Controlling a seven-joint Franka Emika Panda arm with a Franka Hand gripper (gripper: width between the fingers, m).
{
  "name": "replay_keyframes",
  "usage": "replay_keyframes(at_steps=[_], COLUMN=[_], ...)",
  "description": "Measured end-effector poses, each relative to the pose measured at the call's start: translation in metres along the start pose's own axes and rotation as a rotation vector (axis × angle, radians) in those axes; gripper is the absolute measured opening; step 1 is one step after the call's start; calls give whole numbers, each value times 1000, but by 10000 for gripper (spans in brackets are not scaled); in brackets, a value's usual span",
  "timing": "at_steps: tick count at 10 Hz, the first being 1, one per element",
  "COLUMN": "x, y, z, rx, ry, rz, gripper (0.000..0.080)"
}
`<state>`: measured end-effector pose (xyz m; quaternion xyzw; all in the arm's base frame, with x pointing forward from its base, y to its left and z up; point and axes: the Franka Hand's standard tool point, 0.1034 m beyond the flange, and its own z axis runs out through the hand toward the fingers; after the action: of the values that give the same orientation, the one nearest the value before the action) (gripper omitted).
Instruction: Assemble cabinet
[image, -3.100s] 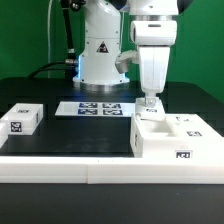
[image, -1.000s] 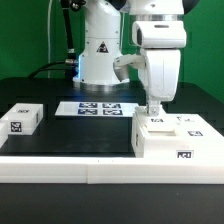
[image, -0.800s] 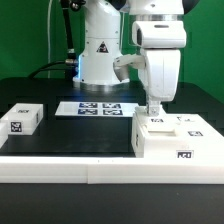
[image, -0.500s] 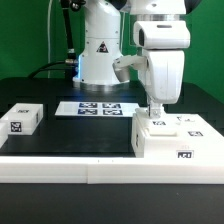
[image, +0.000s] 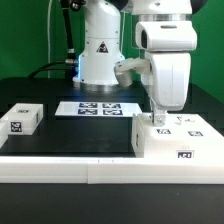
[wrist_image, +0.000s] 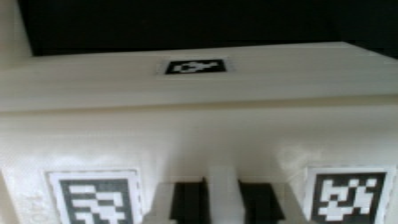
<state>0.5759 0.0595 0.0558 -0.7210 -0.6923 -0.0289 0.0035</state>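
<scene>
Since three seconds back the arm has slid toward the exterior view's right, and the gripper (image: 157, 121) now sits at about the same height, at the top of the cabinet (image: 175, 146) rather than over its near corner.

At the lower left of the exterior frame a small white block (image: 20, 118) lies on the black table (image: 75, 135), well apart from the action, likely a part waiting its turn. In the middle, at the foot of the robot's base, lies the marker board (image: 98, 108). The cabinet stands at the lower right, its tagged faces turned up and forward.

In the wrist view the two dark fingers (wrist_image: 185, 203) stand close together with a narrow pale strip between them, flanked by two tags on the cabinet (wrist_image: 196, 110). They pinch that strip. The low, centred pose suggests the arm is moving a small separate piece at the cabinet.
</scene>
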Motion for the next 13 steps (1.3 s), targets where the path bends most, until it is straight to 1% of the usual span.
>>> replay_keyframes(at_steps=[5, 6, 7, 8, 10, 11, 12, 13], x=[-1, 0, 0, 0, 0, 0, 0, 0], y=[0, 0, 0, 0, 0, 0, 0, 0], z=[0, 0, 0, 0, 0, 0, 0, 0], rx=[2, 2, 2, 2, 2, 2, 2, 2], ry=[-1, -1, -1, -1, -1, -1, -1, -1], rz=[4, 4, 4, 4, 4, 4, 4, 4], gripper=[72, 142, 278, 278, 642, 642, 773, 791])
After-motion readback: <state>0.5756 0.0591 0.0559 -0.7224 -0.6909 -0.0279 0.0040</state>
